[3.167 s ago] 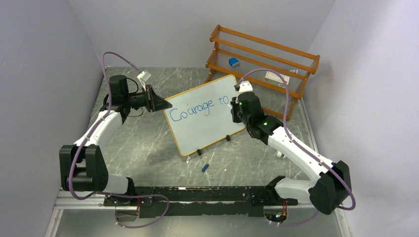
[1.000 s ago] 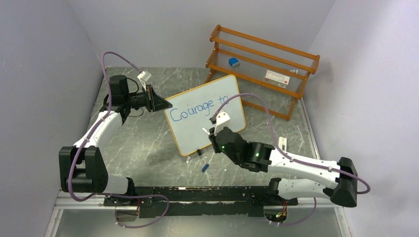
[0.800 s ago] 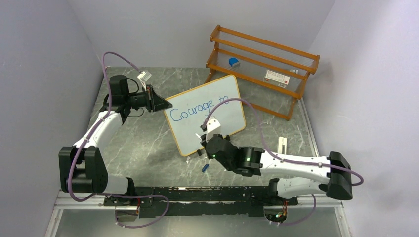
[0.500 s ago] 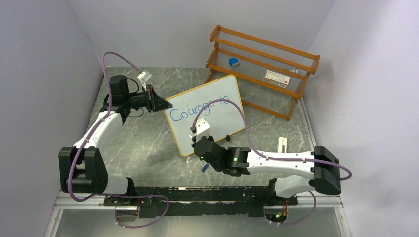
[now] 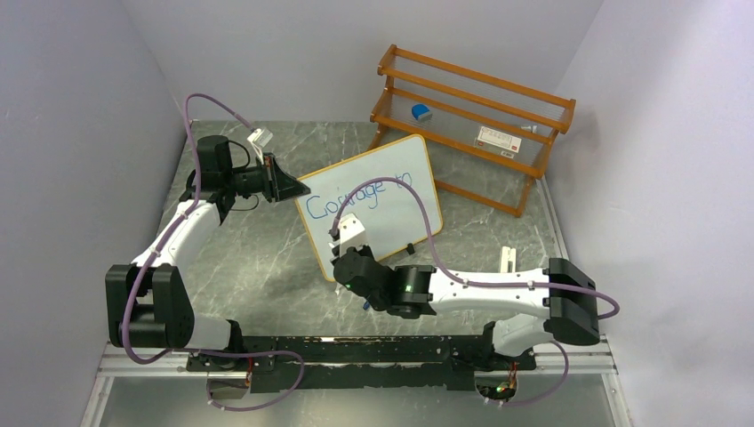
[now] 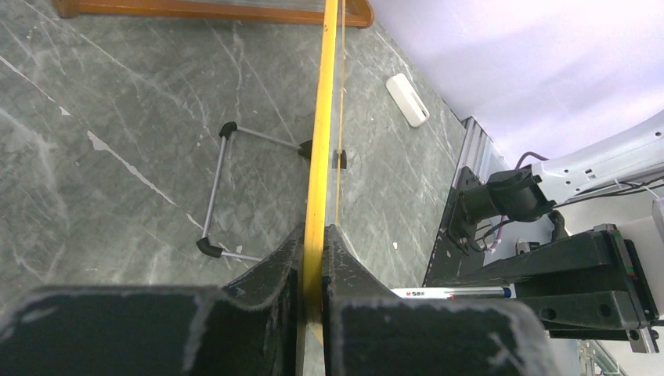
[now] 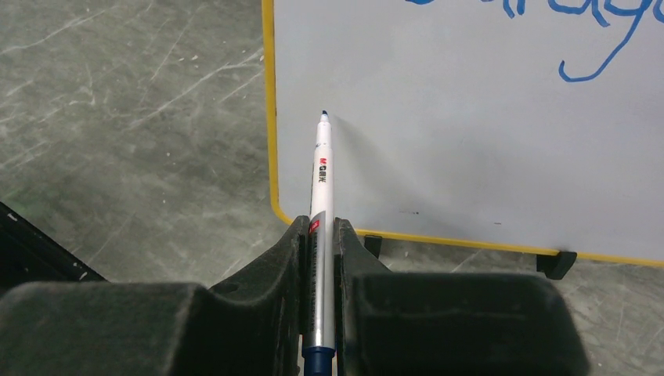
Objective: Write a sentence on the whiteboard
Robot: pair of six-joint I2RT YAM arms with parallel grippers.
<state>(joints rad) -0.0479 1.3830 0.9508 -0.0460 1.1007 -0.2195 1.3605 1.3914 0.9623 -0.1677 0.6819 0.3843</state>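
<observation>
The whiteboard (image 5: 382, 213) stands tilted on its black clip feet mid-table. Blue words "Courage to" (image 5: 356, 197) run along its upper line, and their lower strokes (image 7: 595, 47) show in the right wrist view. My left gripper (image 5: 296, 189) is shut on the board's left edge, its fingers (image 6: 286, 262) pinching the yellow frame (image 6: 321, 157). My right gripper (image 5: 340, 252) is shut on a white marker (image 7: 321, 180). The marker's blue tip points at the blank lower-left area of the whiteboard (image 7: 470, 133), just inside the frame. Whether the tip touches, I cannot tell.
A wooden rack (image 5: 471, 111) stands at the back right, holding a blue eraser (image 5: 421, 112) and a small box (image 5: 498, 138). A white oblong piece (image 5: 508, 260) lies on the table right of the board. The board's wire stand (image 6: 215, 196) sits behind it.
My right arm swept from the board's right end, beside "to", down and left to the lower-left area, carrying the marker. The left gripper and the board stayed still.
</observation>
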